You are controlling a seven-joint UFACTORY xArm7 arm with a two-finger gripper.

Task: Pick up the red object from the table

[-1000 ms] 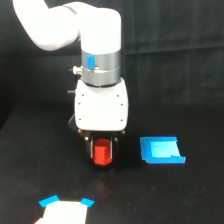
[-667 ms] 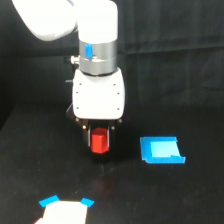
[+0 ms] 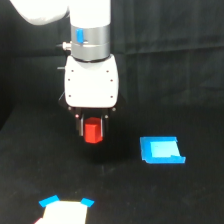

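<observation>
The red block [image 3: 92,131] is hanging clear above the table [image 3: 30,170], around its middle. My gripper [image 3: 92,131] is clamping it between both fingers. A blue piece [image 3: 161,150] is lying toward the exterior view's right edge.

Wrinkled black backdrop curtain [image 3: 165,50], dim surroundings.

Bare black worktop [image 3: 115,175] lies directly below the raised jaws, which hold the red block [image 3: 93,131] off the surface. A flat blue piece [image 3: 161,150] lies well apart toward the exterior view's right. A blue-cornered white piece [image 3: 64,210] sits at the near edge, leaving open passage between them.
</observation>
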